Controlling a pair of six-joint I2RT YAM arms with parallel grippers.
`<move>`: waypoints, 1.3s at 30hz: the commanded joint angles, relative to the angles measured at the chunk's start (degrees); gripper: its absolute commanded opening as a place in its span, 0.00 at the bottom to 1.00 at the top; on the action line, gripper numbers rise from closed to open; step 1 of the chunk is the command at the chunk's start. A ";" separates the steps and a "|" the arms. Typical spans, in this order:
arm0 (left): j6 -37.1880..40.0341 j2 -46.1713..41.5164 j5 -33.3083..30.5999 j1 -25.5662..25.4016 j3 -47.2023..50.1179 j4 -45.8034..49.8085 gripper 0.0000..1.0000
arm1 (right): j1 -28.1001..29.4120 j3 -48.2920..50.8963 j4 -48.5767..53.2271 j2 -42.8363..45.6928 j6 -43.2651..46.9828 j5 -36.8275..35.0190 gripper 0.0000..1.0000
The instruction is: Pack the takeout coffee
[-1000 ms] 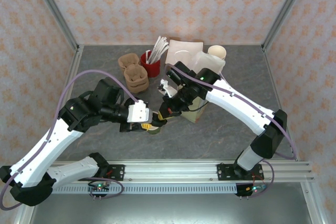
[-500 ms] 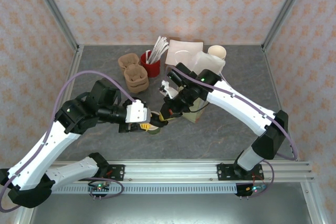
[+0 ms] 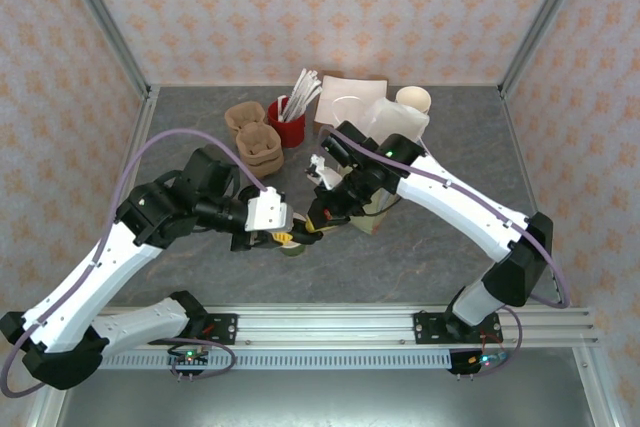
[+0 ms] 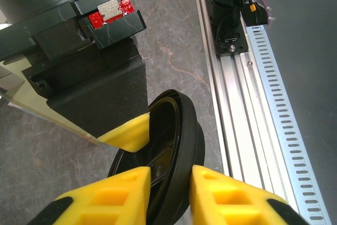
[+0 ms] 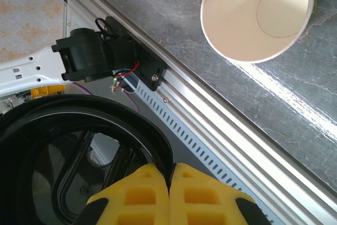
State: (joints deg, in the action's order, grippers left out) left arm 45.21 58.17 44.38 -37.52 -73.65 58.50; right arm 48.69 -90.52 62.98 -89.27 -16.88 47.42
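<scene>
A black round lid [image 4: 181, 140] stands on edge, held from one side. My left gripper [image 4: 171, 175] is closing on its rim, one yellow finger on each face. My right gripper [image 5: 169, 175] is shut tight on the lid's rim [image 5: 105, 111] from the other side, and one of its fingers [image 4: 129, 133] shows beside the lid. In the top view the two grippers, left [image 3: 283, 238] and right [image 3: 312, 228], meet over a small cup [image 3: 293, 247]. A lidless white paper cup [image 5: 258, 14] stands empty on the table near the front rail. The takeout coffee, as a lidded cup, is out of view.
At the back stand a red cup of sticks [image 3: 287, 125], brown cardboard carriers [image 3: 255, 142], a paper bag [image 3: 390, 122] partly behind the right arm, and a white cup [image 3: 413, 99]. The slotted metal rail [image 4: 253, 104] runs along the table's front edge.
My left gripper's jaws are closing in on the lid's rim. The left arm has shifted a little. The right gripper has kept its grip and place.
</scene>
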 commanded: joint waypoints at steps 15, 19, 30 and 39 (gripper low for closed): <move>-23.22 3.41 -0.54 -0.01 -2.10 -3.68 0.09 | -0.35 -0.94 -4.32 11.01 -6.49 -28.83 0.31; -32.29 0.72 -0.16 0.63 3.74 -11.89 0.10 | -0.35 2.36 -8.81 15.74 -8.55 -32.20 0.34; -56.61 -2.80 -0.61 7.94 14.64 -17.16 0.04 | 1.28 18.94 -29.64 23.09 -18.99 -24.62 0.33; -70.28 -7.16 3.05 15.57 26.08 -24.79 0.04 | 5.48 26.97 -39.48 21.79 -27.21 -27.61 0.34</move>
State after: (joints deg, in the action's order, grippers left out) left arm -18.11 52.86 44.93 -22.96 -49.28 38.79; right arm 53.58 -65.71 29.63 -67.33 -39.64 21.80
